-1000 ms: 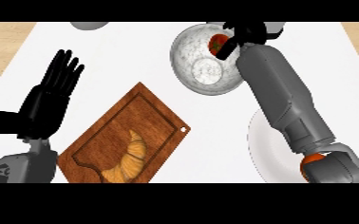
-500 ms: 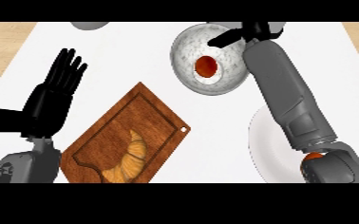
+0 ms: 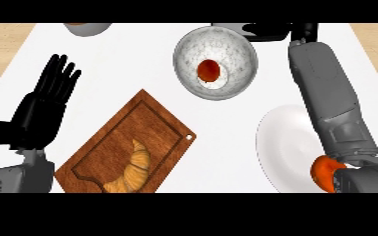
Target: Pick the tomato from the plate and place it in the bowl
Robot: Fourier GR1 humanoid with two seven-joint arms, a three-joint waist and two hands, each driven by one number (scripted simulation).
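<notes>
Along the lower edge of the frame, my two grey forearms come in over the white bench (image 3: pixel 221 145). At lower centre a wooden cutting board (image 3: pixel 118 145) lies at a slant, with a croissant (image 3: pixel 133 167) resting in its near end. At lower right sits the white plate (image 3: pixel 284 145), partly covered by my right forearm, which crosses its right side; I see an orange-red round fruit lying on the near right part of it, beside my forearm. At mid left my left hand (image 3: pixel 40 107) rests upright near the frame's edge, its fingers straight and spread apart, holding nothing

Further up, at upper centre, the speckled grey bowl (image 3: pixel 215 62) stands on the bench, and the tomato (image 3: pixel 210 70) lies inside it, near the bottom, a little toward the near side. Nothing touches the tomato. At the upper right my right hand (image 3: pixel 277 31) hangs just beyond the bowl's far right rim, apart from the tomato; its fingers point toward the left of the frame, loosely extended and closed on nothing. At the upper left edge a grey round object (image 3: pixel 87 28) is cut off by the frame, too little showing to name it
</notes>
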